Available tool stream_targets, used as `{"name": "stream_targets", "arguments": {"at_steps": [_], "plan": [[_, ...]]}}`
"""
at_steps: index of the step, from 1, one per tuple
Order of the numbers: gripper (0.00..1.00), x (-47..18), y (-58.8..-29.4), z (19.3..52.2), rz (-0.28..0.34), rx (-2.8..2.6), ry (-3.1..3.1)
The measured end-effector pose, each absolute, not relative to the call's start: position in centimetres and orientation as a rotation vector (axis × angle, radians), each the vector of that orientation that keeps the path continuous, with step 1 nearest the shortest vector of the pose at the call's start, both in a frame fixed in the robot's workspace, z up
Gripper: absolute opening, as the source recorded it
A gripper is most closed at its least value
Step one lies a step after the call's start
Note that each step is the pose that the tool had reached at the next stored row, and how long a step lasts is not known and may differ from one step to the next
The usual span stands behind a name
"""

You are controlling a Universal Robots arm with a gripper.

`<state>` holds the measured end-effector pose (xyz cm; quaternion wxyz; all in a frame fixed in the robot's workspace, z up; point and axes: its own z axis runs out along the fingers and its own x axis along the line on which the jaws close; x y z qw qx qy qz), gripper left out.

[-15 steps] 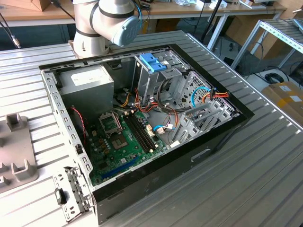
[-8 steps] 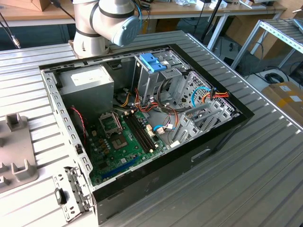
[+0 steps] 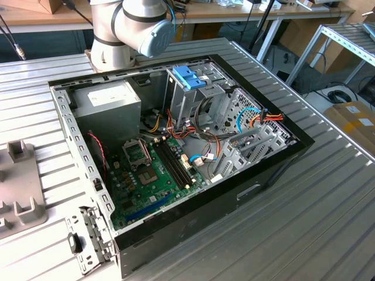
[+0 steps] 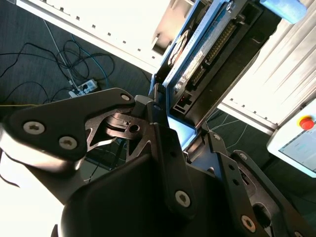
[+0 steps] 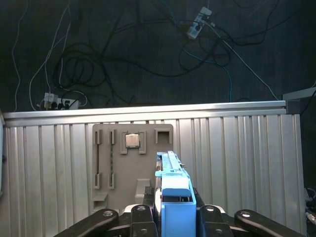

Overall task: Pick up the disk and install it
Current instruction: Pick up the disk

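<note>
In both wrist views my gripper (image 5: 174,217) is shut on the disk (image 5: 174,190). The first wrist view shows the disk edge-on, its light-blue plastic frame standing up between the black fingers (image 5: 140,217). It hangs above a grey holder plate (image 5: 106,168) on the ribbed metal table (image 5: 237,158). The second wrist view shows the disk's (image 4: 207,54) underside, with its circuit board and connector row, rising out of my gripper (image 4: 182,129). The exterior view has the arm's grey joint (image 3: 143,23) at the back, behind the open computer case (image 3: 275,170).
Inside the case are a metal drive cage with a blue latch (image 3: 188,76), a grey power supply (image 3: 108,102), a green motherboard (image 3: 152,181) and loose cables. A grey fixture (image 3: 20,187) lies at the exterior view's left. The holder plate carries a small chip (image 5: 132,140). Cables cover the floor beyond the table.
</note>
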<state>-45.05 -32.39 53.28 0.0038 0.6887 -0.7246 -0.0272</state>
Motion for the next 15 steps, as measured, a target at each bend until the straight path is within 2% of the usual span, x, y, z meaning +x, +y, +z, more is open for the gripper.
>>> {"name": "stream_targets", "arguments": {"at_steps": [15], "plan": [[0.37,-44.67,-32.39,53.28,-0.085,2.158,-2.271]]}}
